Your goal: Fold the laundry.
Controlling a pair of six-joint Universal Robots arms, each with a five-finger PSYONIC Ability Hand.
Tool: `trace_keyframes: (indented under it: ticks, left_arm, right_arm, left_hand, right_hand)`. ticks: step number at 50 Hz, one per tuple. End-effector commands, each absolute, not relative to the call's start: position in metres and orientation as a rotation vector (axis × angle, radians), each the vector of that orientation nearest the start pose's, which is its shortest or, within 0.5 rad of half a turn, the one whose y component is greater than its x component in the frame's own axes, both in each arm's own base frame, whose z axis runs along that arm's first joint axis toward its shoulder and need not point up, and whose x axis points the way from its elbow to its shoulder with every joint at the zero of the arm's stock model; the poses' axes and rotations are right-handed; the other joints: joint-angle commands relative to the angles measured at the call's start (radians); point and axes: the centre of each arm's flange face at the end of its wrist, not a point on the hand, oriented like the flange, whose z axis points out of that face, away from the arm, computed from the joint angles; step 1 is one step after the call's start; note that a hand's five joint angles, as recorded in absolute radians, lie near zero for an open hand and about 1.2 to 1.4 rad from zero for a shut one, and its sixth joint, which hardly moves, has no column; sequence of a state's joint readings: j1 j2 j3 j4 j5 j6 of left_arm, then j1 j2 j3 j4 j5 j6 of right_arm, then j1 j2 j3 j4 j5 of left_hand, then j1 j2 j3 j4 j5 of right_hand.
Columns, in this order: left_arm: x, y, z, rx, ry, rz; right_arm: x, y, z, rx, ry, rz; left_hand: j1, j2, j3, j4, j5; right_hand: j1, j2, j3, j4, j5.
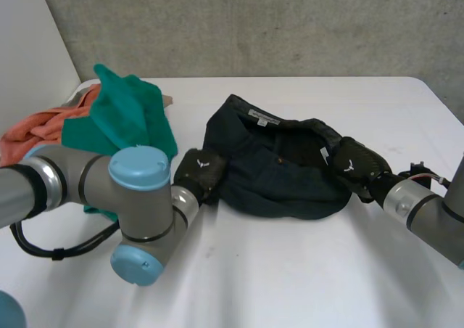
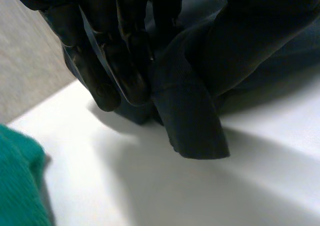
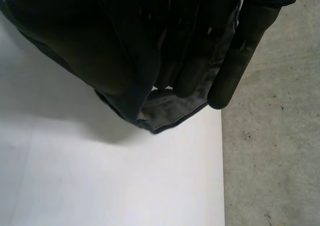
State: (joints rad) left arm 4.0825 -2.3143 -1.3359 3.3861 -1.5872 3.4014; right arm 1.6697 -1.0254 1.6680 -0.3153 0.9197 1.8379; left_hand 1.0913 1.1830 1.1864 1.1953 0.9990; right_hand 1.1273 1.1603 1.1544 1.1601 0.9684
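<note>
Crumpled dark navy fabric garment [image 1: 279,172] with a white neck label at centre frame on the white bench [image 1: 290,277], left hand [image 1: 197,170] at its left edge, fingers [image 2: 125,61] clamped on a fold, right hand [image 1: 355,165] at its right edge, fingers [image 3: 240,51] pinching bunched cloth, green towel [image 1: 127,114] and orange cloth [image 1: 36,132] heaped upper left.

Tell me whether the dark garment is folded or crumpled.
Crumpled: the dark navy cloth garment lies in a rumpled heap on the white table, its collar label showing, not folded.
</note>
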Motion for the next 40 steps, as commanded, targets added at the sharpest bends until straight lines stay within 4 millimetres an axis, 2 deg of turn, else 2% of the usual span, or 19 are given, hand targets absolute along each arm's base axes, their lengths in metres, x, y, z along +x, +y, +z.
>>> trace_keyframes:
  ticks: [1,2,3,5,6,7,9,10,12,14,16,21,24,27,33,35,37,39,40]
  left_arm:
    - [-0.353,-0.265,0.209,1.043,2.221,-2.319]
    - [-0.352,-0.264,0.222,1.029,2.188,-2.364]
    - [-0.351,-0.262,0.249,1.002,2.122,-2.452]
    - [-0.348,-0.259,0.275,0.971,2.052,-2.535]
    - [-0.347,-0.257,0.289,0.952,2.014,-2.578]
    - [-0.342,-0.254,0.315,0.911,1.939,-2.655]
    - [-0.337,-0.251,0.339,0.871,1.867,-2.723]
    - [-0.334,-0.25,0.349,0.854,1.837,-2.749]
    - [-0.327,-0.244,0.376,0.838,1.763,-2.812]
    - [-0.326,-0.238,0.389,0.85,1.725,-2.85]
    - [-0.326,-0.233,0.398,0.9,1.705,-2.876]
    - [-0.33,-0.23,0.39,1.016,1.766,-2.836]
    - [-0.335,-0.24,0.366,1.061,1.867,-2.746]
    - [-0.342,-0.26,0.327,1.097,1.994,-2.615]
    - [-0.354,-0.294,0.273,1.149,2.074,-2.472]
    - [-0.357,-0.304,0.27,1.149,2.041,-2.483]
    - [-0.361,-0.327,0.286,1.08,1.893,-2.591]
    - [-0.36,-0.343,0.306,1.0,1.762,-2.695]
    - [-0.362,-0.353,0.331,0.924,1.601,-2.816]
  right_arm:
    - [0.224,-0.332,0.147,-1.907,1.67,-2.064]
    - [0.224,-0.336,0.159,-1.853,1.678,-2.097]
    - [0.222,-0.341,0.186,-1.729,1.689,-2.166]
    - [0.22,-0.342,0.218,-1.589,1.701,-2.22]
    - [0.22,-0.341,0.234,-1.523,1.704,-2.234]
    - [0.217,-0.336,0.268,-1.401,1.698,-2.261]
    - [0.213,-0.331,0.298,-1.323,1.693,-2.279]
    - [0.203,-0.326,0.324,-1.257,1.717,-2.292]
    - [0.191,-0.321,0.346,-1.213,1.743,-2.318]
    - [0.175,-0.31,0.371,-1.178,1.8,-2.336]
    - [0.169,-0.301,0.383,-1.161,1.83,-2.331]
    - [0.169,-0.285,0.384,-1.14,1.903,-2.221]
    - [0.177,-0.283,0.369,-1.132,1.95,-2.124]
    - [0.187,-0.292,0.346,-1.12,2.012,-2.006]
    - [0.186,-0.324,0.303,-1.014,2.203,-1.888]
    - [0.19,-0.332,0.299,-0.982,2.202,-1.902]
    - [0.207,-0.348,0.299,-0.918,2.12,-2.0]
    - [0.219,-0.358,0.308,-0.859,2.022,-2.106]
    - [0.226,-0.367,0.323,-0.797,1.907,-2.237]
  left_hand:
    - [0.305,0.213,0.21,0.201,0.223]
    - [0.305,0.213,0.21,0.201,0.223]
    - [0.305,0.213,0.21,0.201,0.223]
    - [0.305,0.213,0.21,0.201,0.223]
    - [0.305,0.213,0.21,0.201,0.223]
    - [0.305,0.213,0.21,0.201,0.223]
    - [0.305,0.213,0.21,0.201,0.223]
    - [0.305,0.213,0.21,0.201,0.223]
    - [0.305,0.213,0.21,0.201,0.223]
    - [0.305,0.213,0.21,0.201,0.223]
    - [0.305,0.213,0.21,0.201,0.223]
    - [0.305,0.213,0.21,0.201,0.223]
    - [0.305,0.213,0.21,0.201,0.223]
    - [0.305,0.213,0.21,0.201,0.223]
    - [0.305,0.213,0.21,0.201,0.223]
    - [0.305,0.213,0.21,0.201,0.223]
    - [0.305,0.213,0.21,0.201,0.223]
    - [0.305,0.213,0.21,0.201,0.223]
    - [0.305,0.213,0.21,0.201,0.223]
  right_hand:
    - [0.269,0.236,0.242,0.236,0.253]
    - [0.269,0.236,0.242,0.236,0.253]
    - [0.269,0.236,0.242,0.236,0.253]
    - [0.269,0.236,0.242,0.236,0.253]
    - [0.269,0.236,0.242,0.236,0.253]
    - [0.269,0.236,0.242,0.236,0.253]
    - [0.269,0.236,0.242,0.236,0.253]
    - [0.269,0.236,0.242,0.236,0.253]
    - [0.269,0.236,0.242,0.236,0.253]
    - [0.269,0.236,0.242,0.236,0.253]
    - [0.269,0.236,0.242,0.236,0.253]
    - [0.269,0.236,0.242,0.236,0.253]
    - [0.269,0.236,0.242,0.236,0.253]
    - [0.269,0.236,0.242,0.236,0.253]
    - [0.269,0.236,0.242,0.236,0.253]
    - [0.269,0.236,0.242,0.236,0.253]
    - [0.269,0.236,0.242,0.236,0.253]
    - [0.269,0.236,0.242,0.236,0.253]
    - [0.269,0.236,0.242,0.236,0.253]
